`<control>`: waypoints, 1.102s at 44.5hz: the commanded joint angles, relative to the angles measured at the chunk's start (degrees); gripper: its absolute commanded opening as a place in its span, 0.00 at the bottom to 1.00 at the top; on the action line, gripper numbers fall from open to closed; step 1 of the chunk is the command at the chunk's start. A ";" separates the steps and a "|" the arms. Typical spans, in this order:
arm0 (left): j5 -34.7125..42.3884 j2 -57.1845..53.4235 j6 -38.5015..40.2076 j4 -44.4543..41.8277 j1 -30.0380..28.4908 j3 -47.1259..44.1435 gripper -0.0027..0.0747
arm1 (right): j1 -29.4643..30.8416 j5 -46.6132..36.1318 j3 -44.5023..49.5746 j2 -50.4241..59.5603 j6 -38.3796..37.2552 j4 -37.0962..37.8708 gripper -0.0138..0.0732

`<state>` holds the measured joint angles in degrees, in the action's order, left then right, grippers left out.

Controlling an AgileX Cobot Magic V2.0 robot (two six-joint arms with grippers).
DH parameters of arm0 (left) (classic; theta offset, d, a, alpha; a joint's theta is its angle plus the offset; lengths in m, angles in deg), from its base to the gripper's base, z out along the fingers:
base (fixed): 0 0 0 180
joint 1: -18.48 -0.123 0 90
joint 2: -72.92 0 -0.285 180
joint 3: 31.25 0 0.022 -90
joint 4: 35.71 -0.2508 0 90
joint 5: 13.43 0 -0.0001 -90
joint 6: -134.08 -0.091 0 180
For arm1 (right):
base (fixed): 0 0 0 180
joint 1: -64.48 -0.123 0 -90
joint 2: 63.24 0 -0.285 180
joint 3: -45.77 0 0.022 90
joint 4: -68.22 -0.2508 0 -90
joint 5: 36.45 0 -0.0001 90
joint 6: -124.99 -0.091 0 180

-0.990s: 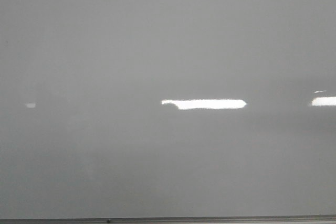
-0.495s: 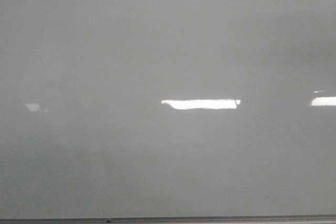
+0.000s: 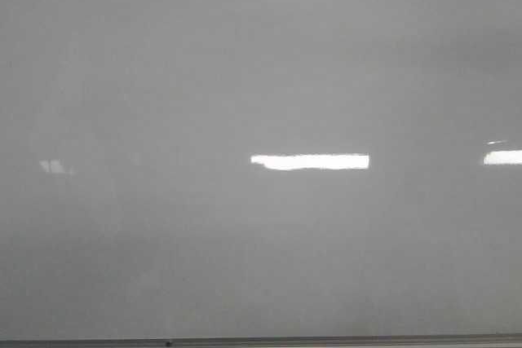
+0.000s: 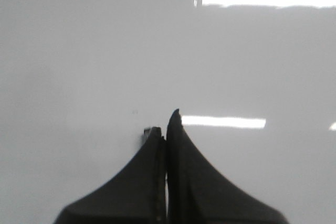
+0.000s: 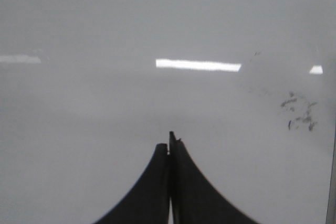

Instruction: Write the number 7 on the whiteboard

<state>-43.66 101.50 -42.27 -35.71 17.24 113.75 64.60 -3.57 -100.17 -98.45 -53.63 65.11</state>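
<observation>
The whiteboard [image 3: 261, 55] is glossy pale grey and fills the front view, with a thin metal edge strip [image 3: 326, 338] along its near side. No number 7 shows on it in any view. Neither gripper appears in the front view. In the left wrist view my left gripper [image 4: 165, 128] has its two dark fingers pressed together over the bare board [image 4: 79, 51], with nothing visible between them. In the right wrist view my right gripper [image 5: 169, 141] is likewise shut over the board [image 5: 105, 24], with nothing visible in it.
Bright rectangular light reflections [image 3: 310, 161] lie on the board. In the right wrist view a patch of small dark smudge marks [image 5: 299, 115] sits near the board's edge [image 5: 332, 182].
In the front view the central reflection has become shorter at its right end, and the faint reflection at the left has shifted and dimmed. Nothing has appeared on the board.
</observation>
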 commanded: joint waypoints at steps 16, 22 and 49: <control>-1.26 13.49 0.02 1.29 -0.06 -3.38 0.01 | 0.19 2.04 1.77 -12.07 0.39 0.51 0.08; -0.64 16.02 0.02 1.78 0.05 -3.38 0.01 | 0.19 1.16 3.83 -14.81 0.39 0.51 0.09; 3.32 32.24 0.65 -2.73 0.05 -0.88 0.76 | 0.19 -0.33 4.60 -15.98 0.43 0.51 0.81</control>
<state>-44.68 130.62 -42.43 -38.24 17.24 109.86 64.60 0.18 -94.12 -114.33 -53.63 65.11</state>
